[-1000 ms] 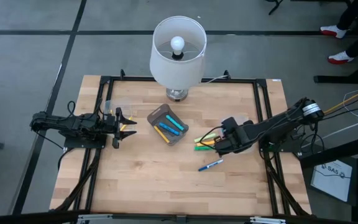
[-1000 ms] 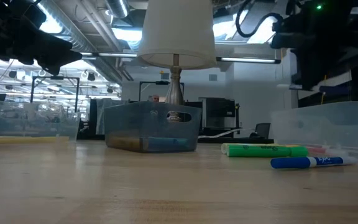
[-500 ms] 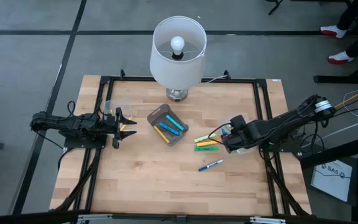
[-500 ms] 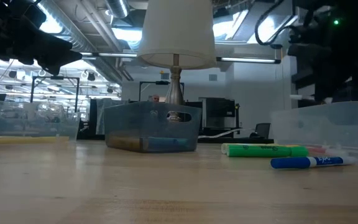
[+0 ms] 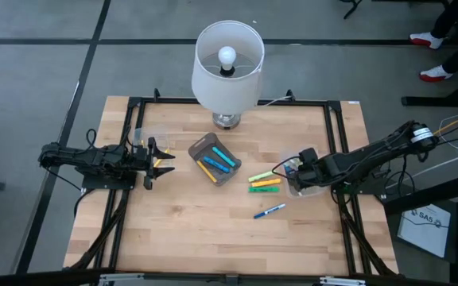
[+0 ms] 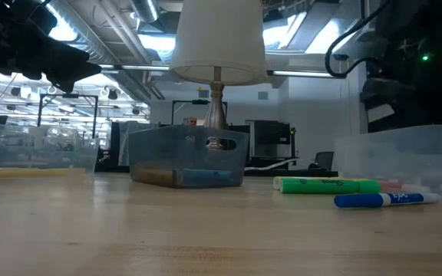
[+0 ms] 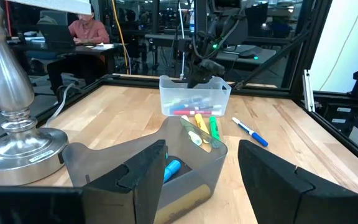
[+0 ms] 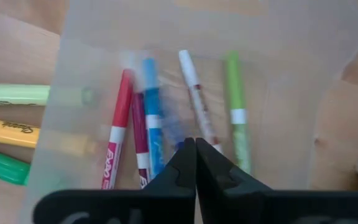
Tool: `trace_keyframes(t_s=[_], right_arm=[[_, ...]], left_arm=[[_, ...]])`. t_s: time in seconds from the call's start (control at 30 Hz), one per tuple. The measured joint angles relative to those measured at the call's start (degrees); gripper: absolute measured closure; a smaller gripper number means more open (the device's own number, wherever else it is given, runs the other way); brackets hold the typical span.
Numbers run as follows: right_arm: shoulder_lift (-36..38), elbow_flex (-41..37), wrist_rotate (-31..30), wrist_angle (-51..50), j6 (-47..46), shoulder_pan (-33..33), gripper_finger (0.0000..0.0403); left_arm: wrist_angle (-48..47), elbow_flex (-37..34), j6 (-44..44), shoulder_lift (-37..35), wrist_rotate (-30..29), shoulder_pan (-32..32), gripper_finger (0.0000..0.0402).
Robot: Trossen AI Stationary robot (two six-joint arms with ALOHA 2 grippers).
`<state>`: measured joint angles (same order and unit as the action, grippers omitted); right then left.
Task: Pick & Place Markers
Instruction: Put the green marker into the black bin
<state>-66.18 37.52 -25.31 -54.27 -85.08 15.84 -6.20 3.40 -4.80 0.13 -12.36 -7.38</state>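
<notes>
Three yellow and green markers (image 5: 264, 182) and a blue one (image 5: 269, 210) lie flat on the wooden table. A clear bin (image 8: 328, 56) at the table's right holds red, blue, white and green markers (image 8: 151, 118). My right gripper (image 8: 195, 149) hangs shut over them, pointing steeply down, with nothing between its fingers. A grey bin (image 5: 215, 159) at the centre holds blue and yellow markers. My left gripper (image 5: 165, 163) waits open and level at the left, facing the grey bin (image 7: 185, 162). My right gripper's shut fingertips stand just over the markers in the clear bin (image 8: 166, 134). I cannot tell whether they touch one.
A white-shaded lamp (image 5: 227, 67) stands at the table's far edge, behind the grey bin. Another clear bin (image 6: 37, 153) with a yellow marker sits beside my left gripper. Black frame rails (image 5: 336, 143) run along the table's sides. Bare wood lies along the near edge.
My right gripper has moved from above the loose yellow and green markers toward the table's right edge, and now hangs lower, over the clear bin. The markers on the table have kept their places.
</notes>
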Motion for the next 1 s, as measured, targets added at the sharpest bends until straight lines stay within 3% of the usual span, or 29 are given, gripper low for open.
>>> trace_keyframes(t_s=[0.53, 1.0], right_arm=[[-0.01, 1.16, -3.24, 2.99, 3.21, 0.02, 0.0396], [-3.65, 10.29, -7.82, 4.32, 15.18, 0.02, 0.0325]], left_arm=[[0.02, -0.01, -0.01, 0.01, 0.00, 0.01, 0.0205], [0.01, -0.01, 0.00, 0.01, 0.00, 0.00, 0.0205]])
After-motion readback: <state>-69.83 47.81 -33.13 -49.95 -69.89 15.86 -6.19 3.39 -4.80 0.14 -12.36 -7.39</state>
